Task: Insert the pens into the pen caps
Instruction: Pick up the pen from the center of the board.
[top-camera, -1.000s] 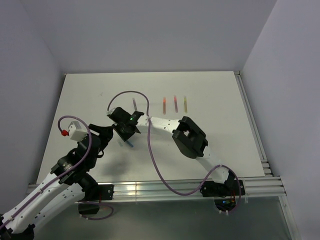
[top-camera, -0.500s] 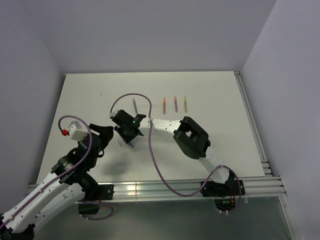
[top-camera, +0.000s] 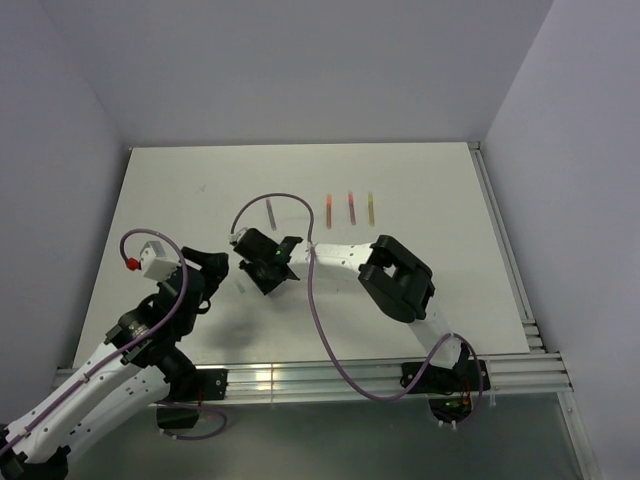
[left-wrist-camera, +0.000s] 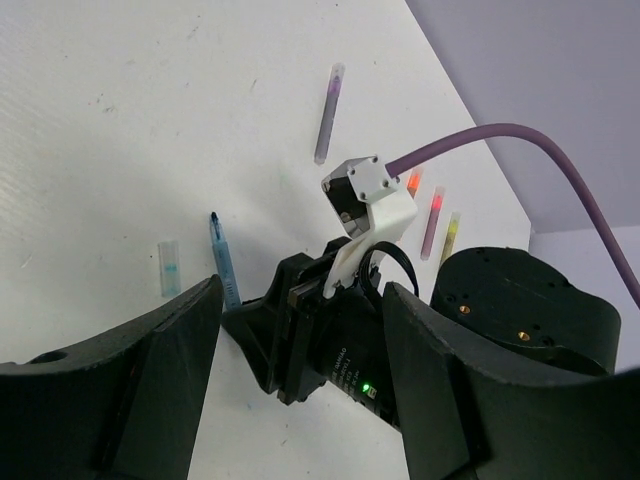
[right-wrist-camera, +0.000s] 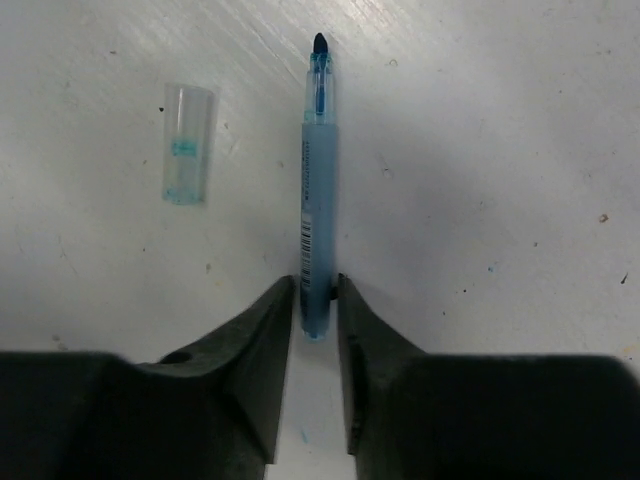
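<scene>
Table (top-camera: 450, 200): white, scuffed and speckled, with pale grey walls (top-camera: 300, 70) around it.
Label: barcode (right-wrist-camera: 308, 240) on the blue pen (right-wrist-camera: 317, 180), too small to read.
Left end effector (left-wrist-camera: 300, 288): jaws wide apart, empty, near the blue pen.
Cap (right-wrist-camera: 186, 143): pale blue, just left of the blue pen, not touching.
Right end effector (right-wrist-camera: 315, 290): pinches the blue pen's rear end.

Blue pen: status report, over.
Right pincer shut on blue pen, at its tail end. Left pincer open, empty. Cap lying beside pen, apart. Nothing between them.
</scene>
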